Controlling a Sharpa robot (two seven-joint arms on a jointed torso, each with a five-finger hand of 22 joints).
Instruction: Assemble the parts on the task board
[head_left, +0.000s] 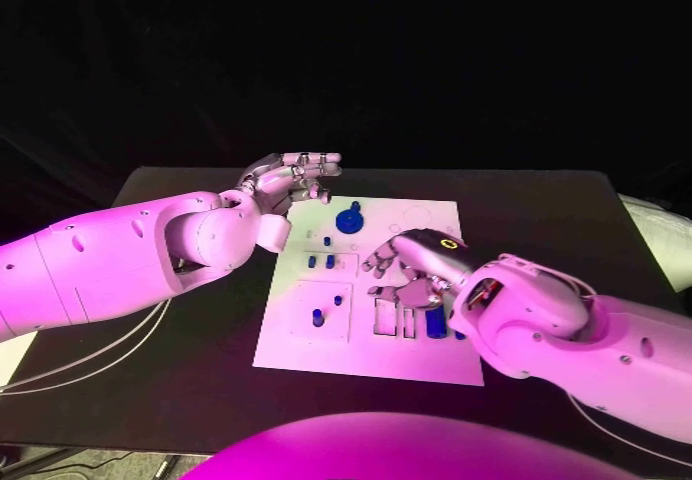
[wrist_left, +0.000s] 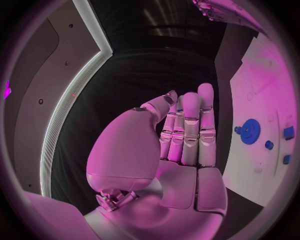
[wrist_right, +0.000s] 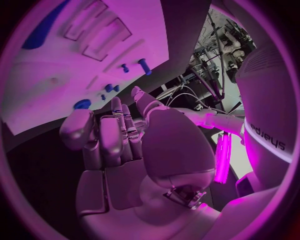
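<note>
The white task board (head_left: 372, 352) lies in the middle of the black table. A blue gear (head_left: 349, 220) stands near its far edge, small blue pegs (head_left: 330, 262) stand in its left half, and a long blue part (head_left: 434, 320) lies by the rectangular slots. My left hand (head_left: 296, 176) hovers over the board's far left corner, fingers straight and side by side (wrist_left: 187, 125), holding nothing. My right hand (head_left: 404, 272) hangs palm down over the board's middle, well above the slots, fingers loosely bent (wrist_right: 119, 135) and empty. The gear (wrist_left: 250, 131) and the long part (wrist_right: 44, 27) also show in the wrist views.
The black table (head_left: 188, 200) reaches well beyond the board on every side. A pale object (head_left: 656, 240) sits at the table's right edge. Thin cables (head_left: 87, 360) hang off the left front.
</note>
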